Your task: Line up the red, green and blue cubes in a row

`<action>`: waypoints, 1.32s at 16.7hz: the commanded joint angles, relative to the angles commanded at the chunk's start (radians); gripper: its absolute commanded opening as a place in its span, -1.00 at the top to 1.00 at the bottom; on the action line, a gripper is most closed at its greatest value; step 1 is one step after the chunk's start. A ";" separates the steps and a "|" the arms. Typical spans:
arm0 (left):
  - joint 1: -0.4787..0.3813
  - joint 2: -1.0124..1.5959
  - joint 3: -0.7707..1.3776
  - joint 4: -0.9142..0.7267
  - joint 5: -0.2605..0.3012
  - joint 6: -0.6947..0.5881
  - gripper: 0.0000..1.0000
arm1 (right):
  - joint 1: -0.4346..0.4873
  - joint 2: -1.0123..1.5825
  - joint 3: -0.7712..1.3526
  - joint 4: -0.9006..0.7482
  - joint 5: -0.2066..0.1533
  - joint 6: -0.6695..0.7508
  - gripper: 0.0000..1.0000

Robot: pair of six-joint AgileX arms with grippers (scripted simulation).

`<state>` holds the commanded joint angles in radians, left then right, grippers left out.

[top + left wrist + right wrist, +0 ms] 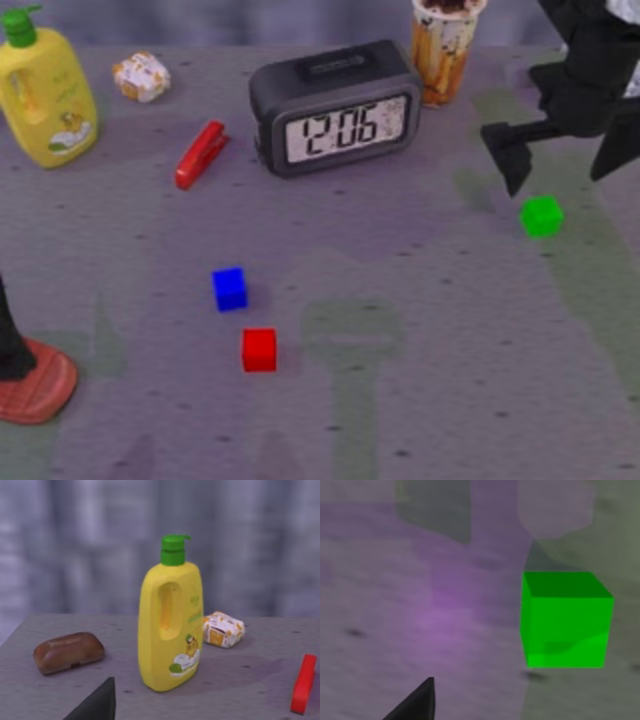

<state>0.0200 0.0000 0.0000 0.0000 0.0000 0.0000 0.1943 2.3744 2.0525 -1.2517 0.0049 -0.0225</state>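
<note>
Yellow pump bottle [171, 627] with green cap, upright at back left of grey table [240, 680]. Brown bread loaf [68, 652] well apart to one side. Wrapped packet [223, 629] just behind bottle. Red stapler [303, 683] at picture edge. Dark fingertip [97, 705] at lower edge.

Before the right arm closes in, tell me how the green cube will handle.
The green cube looks rigid, with flat faces, so it should sit square and not roll. Its glossy sides may be slippery in a pinch. It is small, so probably light; a nudge from the right tool would likely slide it.
</note>
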 joint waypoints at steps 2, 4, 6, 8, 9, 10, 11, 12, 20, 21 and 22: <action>0.000 0.000 0.000 0.000 0.000 0.000 -1.00 | 0.002 0.015 -0.043 0.058 0.000 0.000 -1.00; 0.000 0.000 0.000 0.000 0.000 0.000 -1.00 | 0.003 0.037 -0.098 0.145 0.000 0.002 -1.00; 0.000 0.000 0.000 0.000 0.000 0.000 -1.00 | 0.004 0.058 -0.148 0.216 0.001 0.003 -1.00; 0.000 0.000 0.000 0.000 0.000 0.000 -1.00 | 0.005 0.069 -0.173 0.246 0.001 0.004 -1.00; 0.000 0.000 0.000 0.000 0.000 0.000 -1.00 | 0.005 0.070 -0.174 0.246 0.001 0.004 -1.00; 0.000 0.000 0.000 0.000 0.000 0.000 -1.00 | 0.005 0.070 -0.174 0.246 0.001 0.004 -1.00; 0.000 0.000 0.000 0.000 0.000 0.000 -1.00 | 0.005 0.070 -0.174 0.246 0.001 0.004 -1.00; 0.000 0.000 0.000 0.000 0.000 0.000 -1.00 | 0.005 0.070 -0.174 0.246 0.001 0.004 -0.85; 0.000 0.000 0.000 0.000 0.000 0.000 -1.00 | 0.005 0.070 -0.174 0.246 0.001 0.004 0.36; 0.000 0.000 0.000 0.000 0.000 0.000 -1.00 | 0.005 0.070 -0.174 0.246 0.001 0.004 0.51; 0.000 0.000 0.000 0.000 0.000 0.000 -1.00 | 0.005 0.070 -0.174 0.246 0.001 0.004 0.66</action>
<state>0.0200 0.0000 0.0000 0.0000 0.0000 0.0000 0.1989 2.4440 1.8784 -1.0052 0.0057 -0.0187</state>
